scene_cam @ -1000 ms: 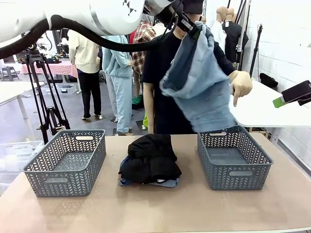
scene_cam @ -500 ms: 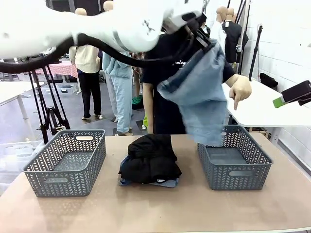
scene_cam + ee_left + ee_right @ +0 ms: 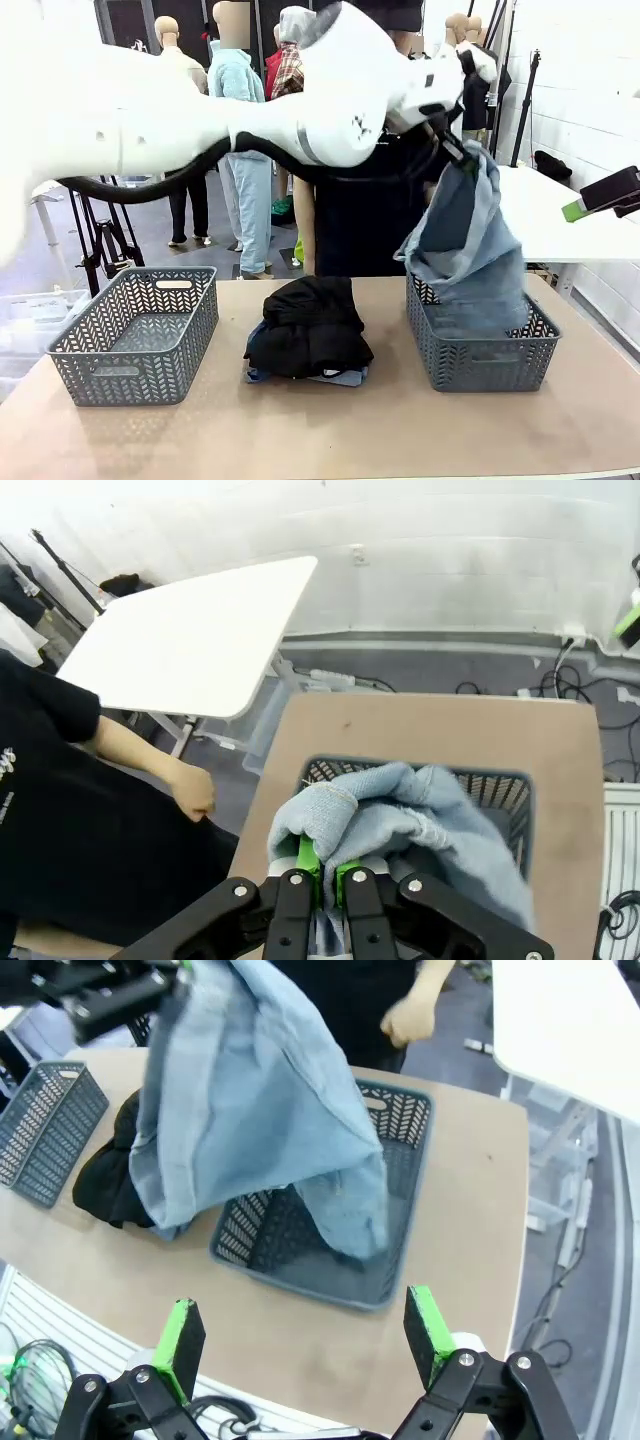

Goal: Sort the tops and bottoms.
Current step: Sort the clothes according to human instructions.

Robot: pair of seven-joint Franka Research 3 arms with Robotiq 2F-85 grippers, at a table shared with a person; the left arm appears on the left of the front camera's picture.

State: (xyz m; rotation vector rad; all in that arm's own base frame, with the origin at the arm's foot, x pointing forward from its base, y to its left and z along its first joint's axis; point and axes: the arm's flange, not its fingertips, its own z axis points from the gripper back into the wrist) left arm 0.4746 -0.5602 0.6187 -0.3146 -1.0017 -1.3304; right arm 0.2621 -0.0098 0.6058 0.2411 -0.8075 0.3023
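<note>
Denim shorts hanging from clamped left pincer, hem in basket (right pincer wide)

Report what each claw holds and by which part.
Left claw grips the denim shorts by a bunched upper fold; right claw, open, holds nothing.

Soft denim shorts (matt plastic basket).

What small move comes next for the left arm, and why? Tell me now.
Probably lower slightly and open the left pincer: it is shut on the denim shorts, whose lower end sits inside the basket on the robot's right while the rest hangs above its rim.
</note>
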